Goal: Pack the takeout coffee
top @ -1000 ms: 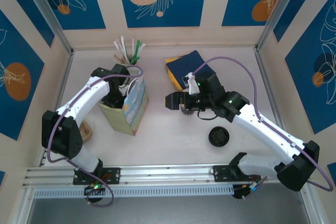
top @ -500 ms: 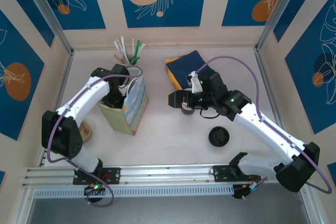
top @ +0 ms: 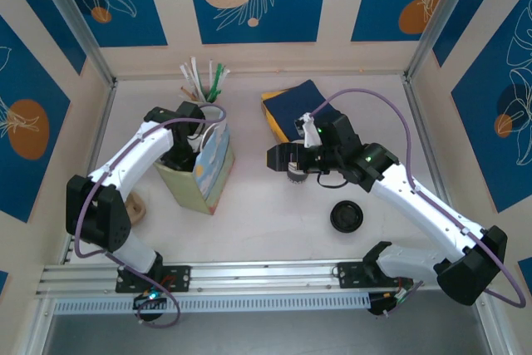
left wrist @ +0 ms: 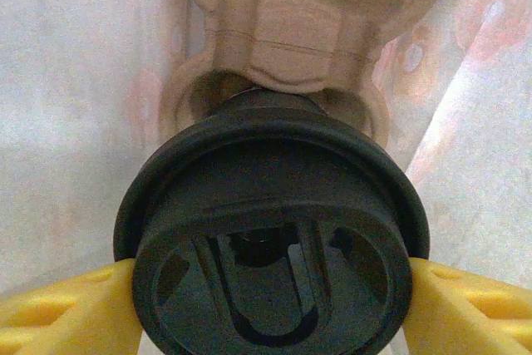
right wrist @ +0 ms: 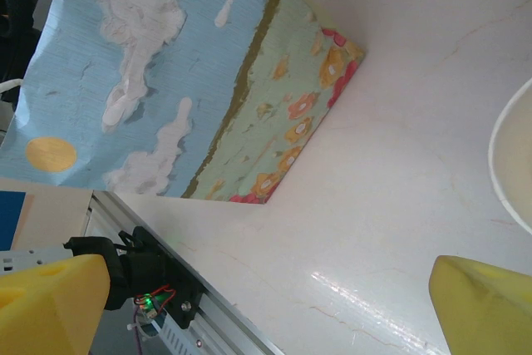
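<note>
Holding the takeout coffee inside the paper bag

Top external view: the left gripper [top: 184,152] is sunk in the open mouth of the paper bag [top: 212,174], which stands upright on the left part of the table [top: 266,222]. Its fingertips are hidden in there. The right gripper [top: 280,158] hangs over mid-table, spread wide, with the striped cup [top: 295,175] peeking out from under it. A loose black lid [top: 346,216] lies on the table nearer the arm bases, apart from that cup.

Left wrist view: the takeout coffee [left wrist: 270,230] is seen from above, its round black lid uppermost, deep between the bag's pale walls. A brown moulded-pulp piece [left wrist: 291,31] sits just beyond it. The left gripper's yellow fingers [left wrist: 58,309] come in from both sides and meet the lid's rim with no gap showing. They stand far apart yet clamped on the cup.

Right wrist view: the right gripper [right wrist: 266,288] has its fingers at the two lower corners, fully spread over bare table, with nothing between them. The bag's cloud-and-flower side [right wrist: 191,81] fills the upper left. The striped cup's white rim [right wrist: 505,164] curves in at the right edge.
</note>
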